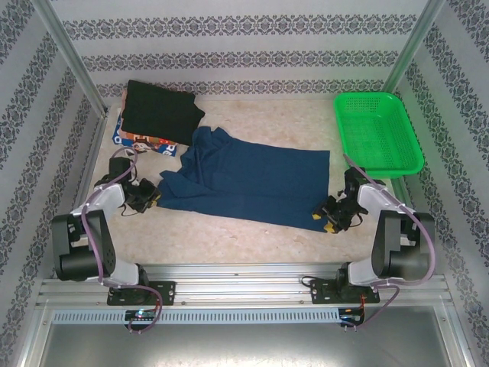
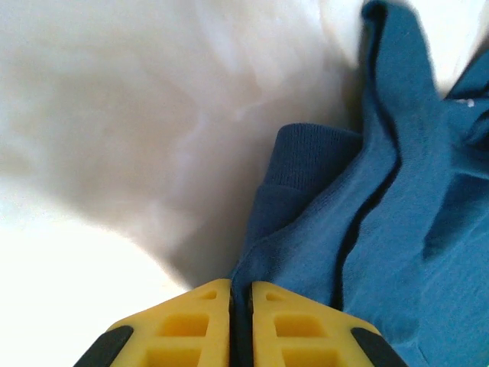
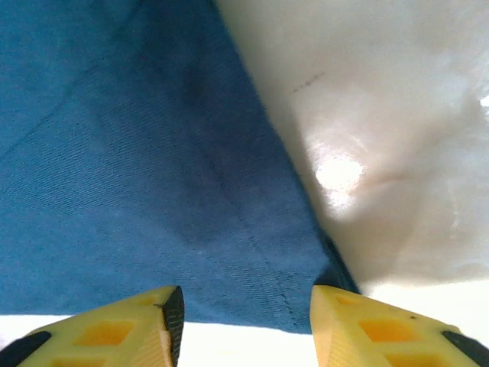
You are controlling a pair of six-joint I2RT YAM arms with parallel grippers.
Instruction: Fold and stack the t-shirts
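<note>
Three shirts: the navy blue cloth t-shirt (image 1: pixel 252 180) (image 2: pixel 397 229) (image 3: pixel 114 153) lies spread across the middle of the pale counter (image 1: pixel 267 122), rumpled and doubled over at its far left. The folded black t-shirt (image 1: pixel 160 111) sits on the multicoloured printed t-shirt (image 1: pixel 141 140) in the far left corner.
Left tool (image 1: pixel 153 197) (image 2: pixel 241 294): pinched closed on the navy shirt's left edge, near the ribbed sleeve cuff (image 2: pixel 306 157).
Right tool (image 1: pixel 328 220) (image 3: pixel 244 302): jaws apart, straddling the near right hem corner, gripping nothing yet.
Step in hand: probably taking both ends for a fold.
Doing it well: close the right tool only once the corner sits deep between the fingers, then raise both ends evenly and keep the cloth taut so the crease falls straight.
Risk: a shallow pinch could let the corner slip.
Green plastic mesh basket (image 1: pixel 390 173): far right, apart from the shirt.
</note>
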